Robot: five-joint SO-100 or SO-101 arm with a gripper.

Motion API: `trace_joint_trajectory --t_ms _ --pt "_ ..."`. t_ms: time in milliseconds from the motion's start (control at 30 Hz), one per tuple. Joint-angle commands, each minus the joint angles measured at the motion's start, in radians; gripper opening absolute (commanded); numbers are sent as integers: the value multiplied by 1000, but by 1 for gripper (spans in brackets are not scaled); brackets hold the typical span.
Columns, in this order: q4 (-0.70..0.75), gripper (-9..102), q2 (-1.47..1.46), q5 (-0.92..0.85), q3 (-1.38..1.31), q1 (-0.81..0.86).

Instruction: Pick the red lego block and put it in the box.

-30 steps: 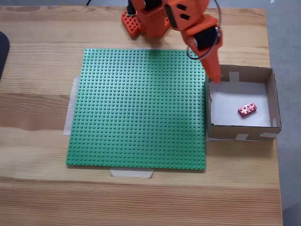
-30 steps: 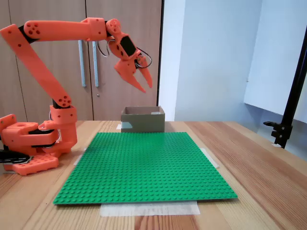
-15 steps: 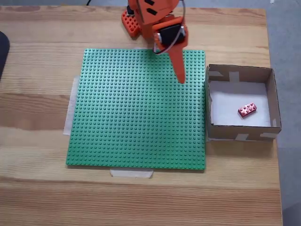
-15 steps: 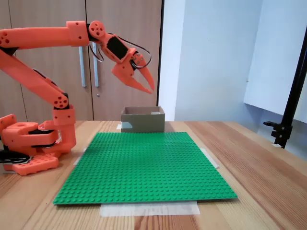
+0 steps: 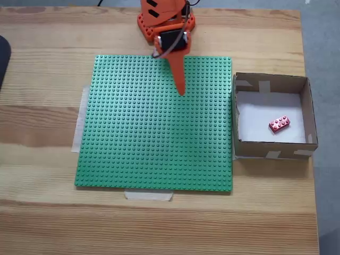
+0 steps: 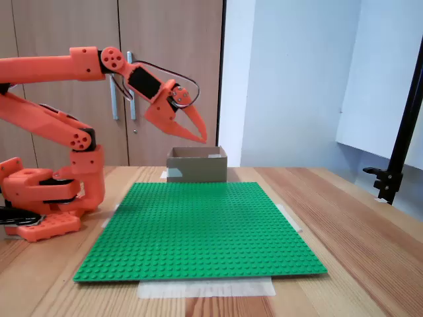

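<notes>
The red lego block (image 5: 279,124) lies on the white floor of the box (image 5: 271,83), toward its right side, nothing touching it. The box (image 6: 196,166) stands against the green baseplate's (image 5: 154,127) right edge in the top-down fixed view; its inside is hidden in the side fixed view. My orange gripper (image 5: 181,91) hangs well above the baseplate's (image 6: 198,224) far part, left of the box. In the side view the gripper (image 6: 202,139) points down and right with its tips together, shut on nothing.
The arm's base (image 6: 43,198) sits at the table's far edge behind the baseplate. A dark object (image 5: 2,58) pokes in at the left edge. A black stand (image 6: 396,158) rises beyond the table. Pale tape strips (image 5: 149,195) hold the baseplate down.
The arm has swung away from the box's far-left corner to above the baseplate and drawn back toward its base. Its jaws have come together. The red block stays in the box.
</notes>
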Motion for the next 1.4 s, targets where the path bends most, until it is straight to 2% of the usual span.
trace_joint_trajectory --t_ms 0,467,1200,1367 --pt "-11 -1 67 -21 41 29" --pt "-11 -1 201 -12 241 120" --pt "8 -1 368 -63 485 156" --pt "6 -1 368 -20 511 181"
